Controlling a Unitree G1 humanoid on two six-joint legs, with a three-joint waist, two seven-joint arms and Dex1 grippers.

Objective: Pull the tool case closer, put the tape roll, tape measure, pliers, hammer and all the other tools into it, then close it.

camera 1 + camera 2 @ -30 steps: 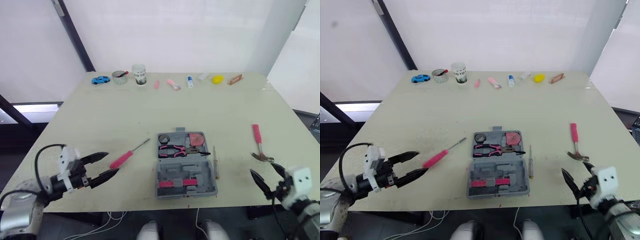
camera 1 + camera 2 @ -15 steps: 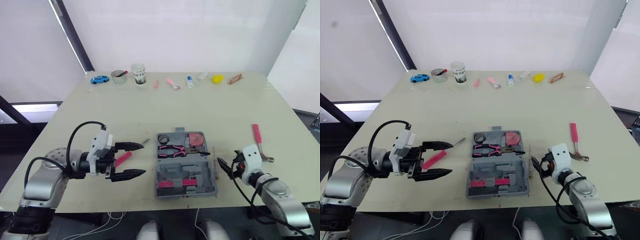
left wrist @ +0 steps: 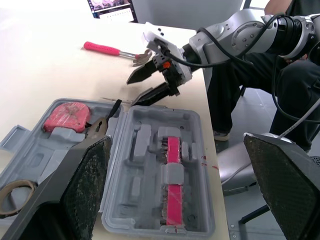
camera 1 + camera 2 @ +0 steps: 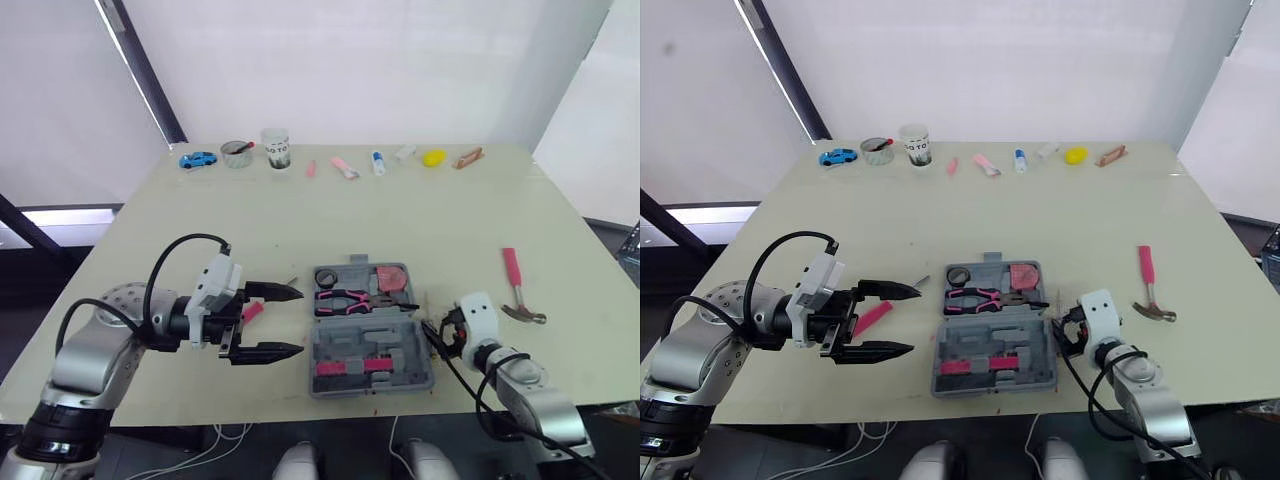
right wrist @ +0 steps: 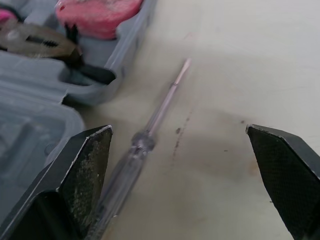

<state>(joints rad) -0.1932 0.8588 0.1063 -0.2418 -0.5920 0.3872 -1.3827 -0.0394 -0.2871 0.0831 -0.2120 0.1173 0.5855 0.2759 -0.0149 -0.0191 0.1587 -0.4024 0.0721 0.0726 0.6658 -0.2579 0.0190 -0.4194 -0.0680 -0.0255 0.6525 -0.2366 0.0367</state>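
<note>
Grey tool case (image 4: 370,345) open near the bench's (image 4: 450,220) front edge; poised right pincer (image 5: 178,128) agape over the clear screwdriver (image 5: 137,142) just beside it, left pincer (image 4: 300,321) agape too, and probably needed lowering, then pinching.

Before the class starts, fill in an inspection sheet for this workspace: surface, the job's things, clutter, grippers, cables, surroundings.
Surface: cream table, nothing spilled.
Job's things: tool case open near the front edge, holding tape roll, pliers and tape measure; hammer, pink screwdriver and clear screwdriver lie outside it on the table.
Clutter: toy car, cup and small items along the far edge.
Grippers: left gripper open, left of the case; right gripper open over the clear screwdriver.
Cables: black cable loops over the left arm; white cables hang below the front edge.
Surroundings: white walls, dark pole.
</note>
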